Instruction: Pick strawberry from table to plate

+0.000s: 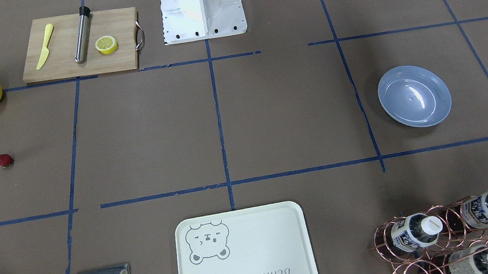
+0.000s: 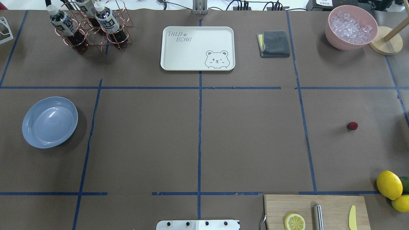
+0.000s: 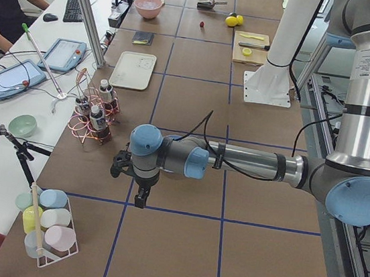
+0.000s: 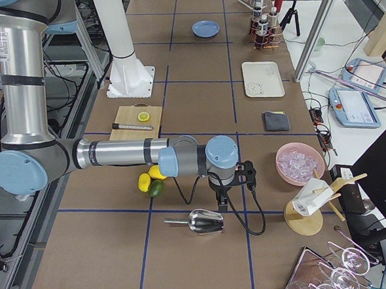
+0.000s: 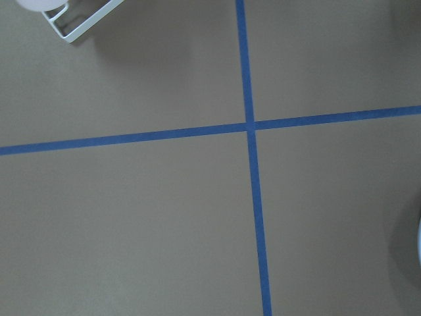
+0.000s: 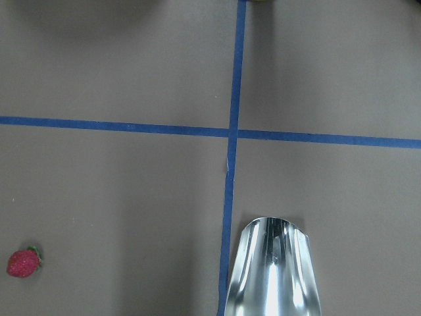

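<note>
**Inspector:** Status of the right gripper (image 4: 221, 198)?
**Assessor:** It hangs well above the table near a metal scoop (image 6: 273, 270), likely to stay out of the working area. I cannot tell how far it is open, but it holds nothing. Likewise the left gripper (image 3: 139, 197).
**Inspector:** And the strawberry (image 6: 24, 262)?
**Assessor:** It lies alone on the table (image 2: 249, 143), in the wrist view's lower-left corner. That puts it off to one side of the right gripper, not beneath it. It sits apart from the lemons (image 2: 389, 184), probably for an unobstructed grasp.
**Inspector:** And the plate (image 2: 50, 122)?
**Assessor:** Empty, well apart, on the robot's left half.
</note>
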Robot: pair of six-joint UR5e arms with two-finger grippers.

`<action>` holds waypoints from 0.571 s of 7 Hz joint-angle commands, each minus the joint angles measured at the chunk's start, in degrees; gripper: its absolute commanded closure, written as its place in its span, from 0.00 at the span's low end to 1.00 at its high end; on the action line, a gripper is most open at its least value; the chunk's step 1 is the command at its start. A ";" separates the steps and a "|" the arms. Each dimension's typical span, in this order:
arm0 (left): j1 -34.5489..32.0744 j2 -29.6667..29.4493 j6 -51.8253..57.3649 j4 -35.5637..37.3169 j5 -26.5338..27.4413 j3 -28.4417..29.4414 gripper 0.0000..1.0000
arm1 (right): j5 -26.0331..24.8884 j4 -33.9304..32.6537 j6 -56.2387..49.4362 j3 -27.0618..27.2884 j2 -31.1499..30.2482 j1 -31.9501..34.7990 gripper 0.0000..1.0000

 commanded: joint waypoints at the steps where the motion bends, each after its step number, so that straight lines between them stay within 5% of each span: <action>1: 7.82 0.07 -15.38 -13.02 0.09 -0.57 0.00 | 0.02 0.26 -0.07 0.43 0.01 0.00 0.00; 4: 21.45 7.16 -37.86 -37.17 2.27 1.26 0.00 | 0.02 0.44 0.02 0.87 0.01 0.00 0.00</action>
